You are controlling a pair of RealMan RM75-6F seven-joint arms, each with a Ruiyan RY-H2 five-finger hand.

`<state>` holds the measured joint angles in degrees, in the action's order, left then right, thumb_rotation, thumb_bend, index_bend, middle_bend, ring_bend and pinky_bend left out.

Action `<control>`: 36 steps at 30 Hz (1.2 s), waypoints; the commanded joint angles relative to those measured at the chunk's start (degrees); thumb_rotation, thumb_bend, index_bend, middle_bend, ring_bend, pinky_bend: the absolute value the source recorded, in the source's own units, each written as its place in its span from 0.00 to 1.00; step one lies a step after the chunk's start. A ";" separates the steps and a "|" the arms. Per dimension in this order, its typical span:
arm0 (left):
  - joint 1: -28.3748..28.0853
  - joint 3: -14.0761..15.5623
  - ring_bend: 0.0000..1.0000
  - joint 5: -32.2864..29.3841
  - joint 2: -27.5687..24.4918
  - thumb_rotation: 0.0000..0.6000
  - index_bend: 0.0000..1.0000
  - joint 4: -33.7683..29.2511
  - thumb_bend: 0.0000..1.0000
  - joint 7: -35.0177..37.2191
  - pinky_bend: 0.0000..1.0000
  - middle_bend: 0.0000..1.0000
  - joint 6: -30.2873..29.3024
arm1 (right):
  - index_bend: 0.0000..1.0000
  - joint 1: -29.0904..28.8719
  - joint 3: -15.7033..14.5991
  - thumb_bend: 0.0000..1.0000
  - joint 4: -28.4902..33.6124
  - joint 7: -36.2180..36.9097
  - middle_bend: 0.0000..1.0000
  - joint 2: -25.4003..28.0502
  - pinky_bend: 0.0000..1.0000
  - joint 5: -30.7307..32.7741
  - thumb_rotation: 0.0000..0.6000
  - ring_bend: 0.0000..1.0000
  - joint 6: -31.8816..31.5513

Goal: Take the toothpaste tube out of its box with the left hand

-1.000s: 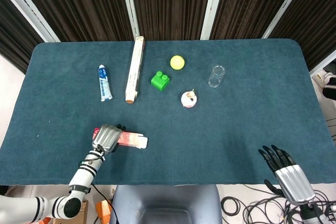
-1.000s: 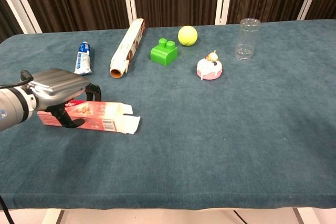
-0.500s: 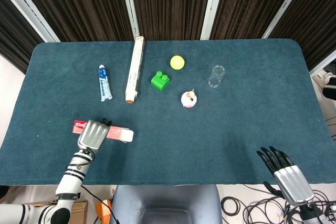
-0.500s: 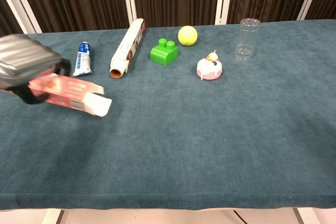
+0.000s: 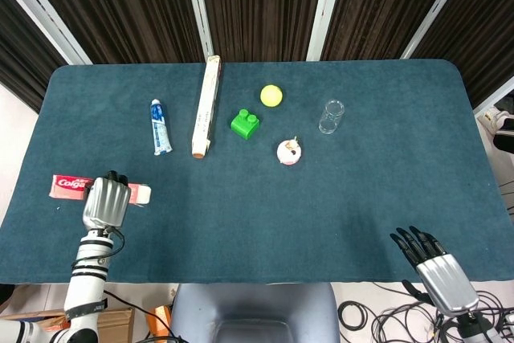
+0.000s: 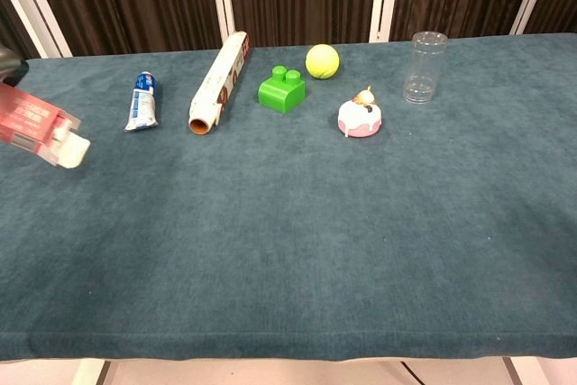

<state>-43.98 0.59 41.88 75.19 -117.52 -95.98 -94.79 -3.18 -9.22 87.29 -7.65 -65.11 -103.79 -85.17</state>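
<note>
Left hand (image 5: 106,201): clamped on red cardboard box (image 5: 76,186), carried further toward table's (image 5: 361,198) left edge
Right hand (image 5: 434,261): fingers apart (empty)
Toothpaste tube (image 5: 161,126): glossy, lying near far-left corner

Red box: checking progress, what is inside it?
The left hand holds the box with its end flaps open; the inside is hidden. A tube lies apart.

Both hands have ribbed silver-grey backs and black fingers. The left hand (image 5: 106,201) sits on a white-and-black banded wrist. The right hand (image 5: 436,267) has black cables trailing below it.
</note>
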 commanded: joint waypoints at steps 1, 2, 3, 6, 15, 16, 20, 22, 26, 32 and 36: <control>-1.10 1.34 0.96 0.00 -0.01 1.00 0.56 -1.23 0.36 -4.68 1.00 0.58 -2.81 | 0.08 -0.07 -0.03 0.20 0.06 -0.19 0.08 0.07 0.17 -0.02 1.00 0.04 0.32; -1.17 1.64 0.96 0.44 -0.06 1.00 0.55 -1.68 0.36 -5.03 1.00 0.58 -3.02 | 0.08 -0.11 -0.05 0.20 0.10 -0.28 0.08 0.10 0.17 -0.02 1.00 0.04 0.51; -1.20 1.94 0.96 1.03 -0.17 1.00 0.55 -2.20 0.36 -5.04 1.00 0.58 -3.11 | 0.08 -0.17 -0.11 0.20 0.18 -0.37 0.08 0.15 0.17 -0.03 1.00 0.04 0.77; -1.29 2.71 0.96 2.37 -0.56 1.00 0.55 -2.93 0.36 -4.86 1.00 0.57 -2.74 | 0.08 -0.26 -0.22 0.20 0.38 -0.65 0.08 0.31 0.17 -0.02 1.00 0.04 1.30; -2.68 2.39 0.96 7.62 -6.40 1.00 0.54 -2.52 0.36 -1.98 0.99 0.56 -0.61 | 0.09 -0.39 -0.34 0.20 0.93 -1.10 0.08 0.78 0.17 0.17 1.00 0.04 2.27; -2.67 2.10 0.96 9.21 -7.56 1.00 0.54 -1.60 0.36 -0.55 0.99 0.56 -0.53 | 0.09 -0.39 -0.39 0.20 0.97 -1.09 0.08 0.84 0.17 0.14 1.00 0.04 2.35; -1.25 1.55 0.96 18.37 -9.56 1.00 0.54 4.74 0.36 8.32 0.99 0.55 -1.48 | 0.10 -0.45 -0.46 0.20 1.06 -1.16 0.08 0.97 0.17 0.08 1.00 0.04 2.64; 0.29 1.24 0.96 20.99 -9.99 1.00 0.54 6.43 0.36 14.69 0.99 0.55 -1.31 | 0.10 -0.48 -0.46 0.20 1.13 -1.42 0.08 0.96 0.17 0.15 1.00 0.04 2.91; 3.14 1.24 0.95 20.05 -10.61 1.00 0.54 3.42 0.36 27.12 0.98 0.55 2.64 | 0.10 -0.64 -0.55 0.20 1.36 -1.91 0.08 1.02 0.17 0.27 1.00 0.04 3.63; 7.75 9.16 0.95 25.00 -11.21 1.00 0.53 3.25 0.36 47.12 0.98 0.54 16.23 | 0.10 -0.88 -0.67 0.20 1.94 -3.03 0.08 1.14 0.17 0.67 1.00 0.04 4.95; 10.63 10.66 0.93 28.68 -7.14 1.00 0.51 10.91 0.36 54.40 0.97 0.51 18.86 | 0.10 -0.93 -0.76 0.20 2.22 -3.20 0.08 1.36 0.17 0.79 1.00 0.04 5.32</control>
<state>-37.24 7.72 65.91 65.47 -112.48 -49.21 -81.46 -4.11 -9.97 89.50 -10.83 -63.76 -103.01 -79.87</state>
